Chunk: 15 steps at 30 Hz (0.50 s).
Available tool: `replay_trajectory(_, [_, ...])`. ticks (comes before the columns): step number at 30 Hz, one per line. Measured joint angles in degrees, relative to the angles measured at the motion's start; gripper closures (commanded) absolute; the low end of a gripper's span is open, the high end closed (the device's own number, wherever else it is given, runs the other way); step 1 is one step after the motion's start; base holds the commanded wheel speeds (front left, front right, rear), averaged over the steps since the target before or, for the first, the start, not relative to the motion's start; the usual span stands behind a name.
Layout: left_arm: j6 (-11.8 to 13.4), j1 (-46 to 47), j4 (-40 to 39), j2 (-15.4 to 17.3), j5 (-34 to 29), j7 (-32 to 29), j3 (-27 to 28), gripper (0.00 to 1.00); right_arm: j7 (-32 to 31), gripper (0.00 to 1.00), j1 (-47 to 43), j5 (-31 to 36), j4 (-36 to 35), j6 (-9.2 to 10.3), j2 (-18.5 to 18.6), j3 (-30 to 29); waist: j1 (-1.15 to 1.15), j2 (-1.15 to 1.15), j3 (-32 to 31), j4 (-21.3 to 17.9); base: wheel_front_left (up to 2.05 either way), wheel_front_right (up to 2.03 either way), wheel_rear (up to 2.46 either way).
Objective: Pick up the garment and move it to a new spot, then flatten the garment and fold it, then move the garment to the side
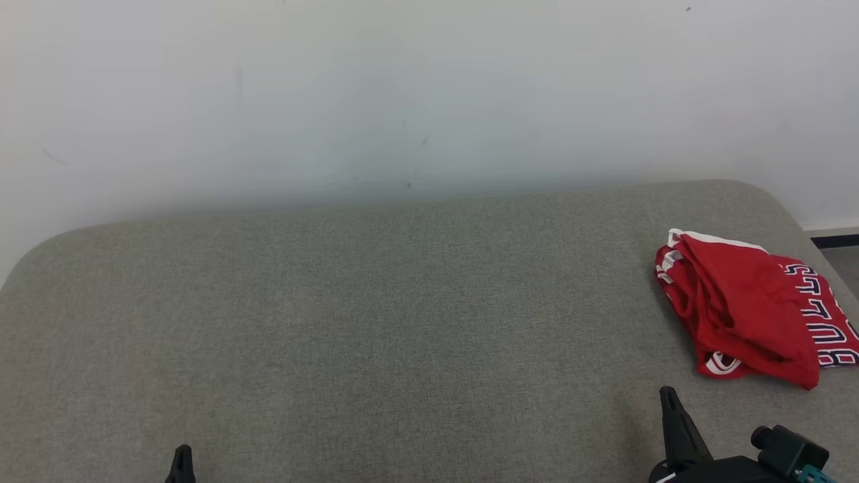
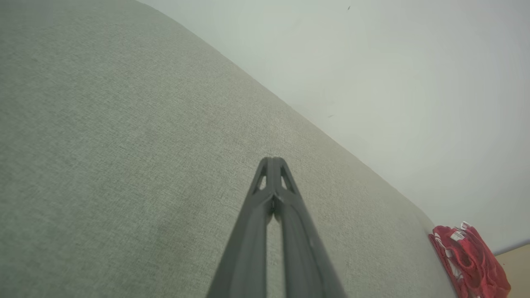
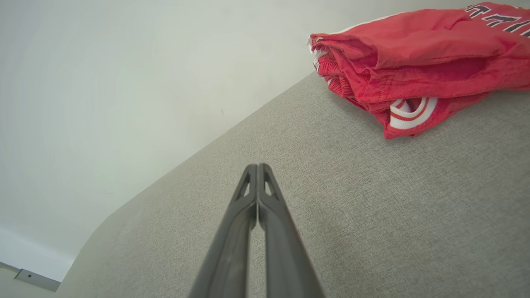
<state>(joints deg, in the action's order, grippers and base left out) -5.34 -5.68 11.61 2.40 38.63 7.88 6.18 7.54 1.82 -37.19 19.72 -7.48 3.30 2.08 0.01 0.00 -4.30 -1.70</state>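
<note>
Grey-green fabric surface (image 1: 335,322), pale wall (image 1: 402,87), red garment (image 1: 738,308); left end effector (image 1: 182,453) and right end effector (image 1: 667,393) closed.

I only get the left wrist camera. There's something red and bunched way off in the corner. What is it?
Observer: A red garment, folded into a bundle at the right end of the grey fabric surface.
Operator: Is there any writing on it?
Observer: Yes. In the head view, dark letters edged in white run along its right side.
Operator: Where's my other arm?
Observer: The right end effector is shut and empty. It sits just short of the garment's near edge and isn't touching it.
</note>
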Motion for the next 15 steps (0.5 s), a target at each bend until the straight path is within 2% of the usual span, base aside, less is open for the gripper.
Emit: replay_trajectory(15, [-0.33, 2.37, 0.57, 0.04, 11.49, -3.08, 0.02, 1.00, -3.01, 1.00, 0.73, -11.89, -1.23, 0.01, -0.11, -1.85, 0.00, 0.00, 0.68, 0.26, 0.00, 0.00, 0.00])
